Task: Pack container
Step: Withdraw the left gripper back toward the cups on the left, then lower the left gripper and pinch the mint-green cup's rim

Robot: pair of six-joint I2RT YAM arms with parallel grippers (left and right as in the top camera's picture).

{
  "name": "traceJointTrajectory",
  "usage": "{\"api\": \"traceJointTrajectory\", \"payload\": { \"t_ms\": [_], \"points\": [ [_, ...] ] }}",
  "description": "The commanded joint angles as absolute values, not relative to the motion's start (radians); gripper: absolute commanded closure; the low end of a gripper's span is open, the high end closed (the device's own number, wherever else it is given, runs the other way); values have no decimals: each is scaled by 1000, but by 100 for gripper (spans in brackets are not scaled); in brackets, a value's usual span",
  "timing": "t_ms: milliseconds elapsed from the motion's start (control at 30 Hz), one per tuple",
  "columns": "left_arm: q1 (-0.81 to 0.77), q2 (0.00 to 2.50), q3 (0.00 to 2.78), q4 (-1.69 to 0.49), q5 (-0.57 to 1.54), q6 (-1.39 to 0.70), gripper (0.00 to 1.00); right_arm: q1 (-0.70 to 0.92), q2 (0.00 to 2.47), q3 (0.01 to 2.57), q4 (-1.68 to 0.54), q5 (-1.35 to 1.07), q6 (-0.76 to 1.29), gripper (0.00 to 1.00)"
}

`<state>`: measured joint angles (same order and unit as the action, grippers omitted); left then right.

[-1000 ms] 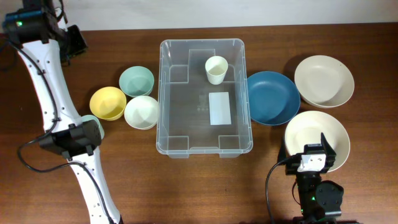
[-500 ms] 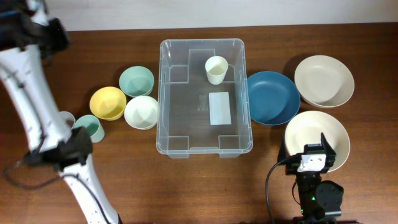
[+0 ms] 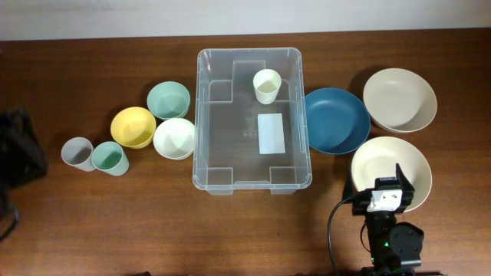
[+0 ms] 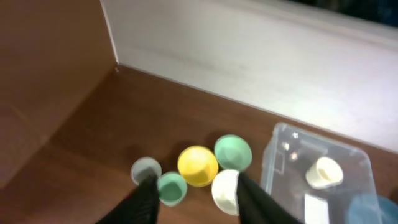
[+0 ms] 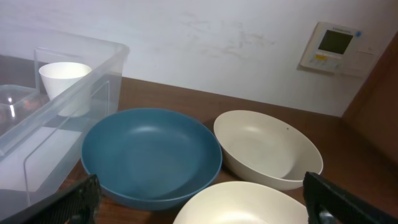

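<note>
The clear container (image 3: pixel 230 153) stands mid-table with a cream cup (image 3: pixel 266 86) in its far right corner and a white label (image 3: pixel 271 133) on its base. In the left wrist view my left gripper (image 4: pixel 199 202) hangs high above the table, open and empty. Its dark fingers (image 4: pixel 146 199) frame the green cup (image 4: pixel 171 187) and white bowl (image 4: pixel 225 188) far below, with the container (image 4: pixel 283 155) off to the right. From overhead the left arm is only a dark blur (image 3: pixel 17 146) at the left edge. My right gripper (image 5: pixel 214 205) stands wide open over the near cream bowl (image 5: pixel 249 202), empty.
Left of the container sit a teal bowl (image 3: pixel 168 99), yellow bowl (image 3: pixel 133 126), white bowl (image 3: pixel 174 138), grey cup (image 3: pixel 77 153) and green cup (image 3: pixel 110 159). To its right are a blue bowl (image 3: pixel 336 119) and two cream bowls (image 3: pixel 399 100) (image 3: pixel 391 165).
The left arm has swung off the left side of the table to the left edge, uncovering the grey and green cups. The right arm has not moved.
</note>
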<state>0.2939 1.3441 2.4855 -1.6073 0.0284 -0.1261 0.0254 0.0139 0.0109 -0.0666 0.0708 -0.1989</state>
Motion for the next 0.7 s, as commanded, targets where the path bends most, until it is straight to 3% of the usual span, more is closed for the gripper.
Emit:
{"api": "traceJointTrajectory", "payload": {
  "t_ms": [0,133,367,667],
  "points": [
    [293,1343,2278,-1499,-26,-96,46,19,8,6,-72,87,-202,1],
    [293,1341,2024,-1298,-27,-28,46,19,8,6,-72,87,-202,1],
    [313,1361,1569,-997,-49,-100,46,19,8,6,-72,87,-202,1],
    [350,1452,1302,-851,59,-171,46,19,8,6,-72,87,-202,1]
  ]
}}
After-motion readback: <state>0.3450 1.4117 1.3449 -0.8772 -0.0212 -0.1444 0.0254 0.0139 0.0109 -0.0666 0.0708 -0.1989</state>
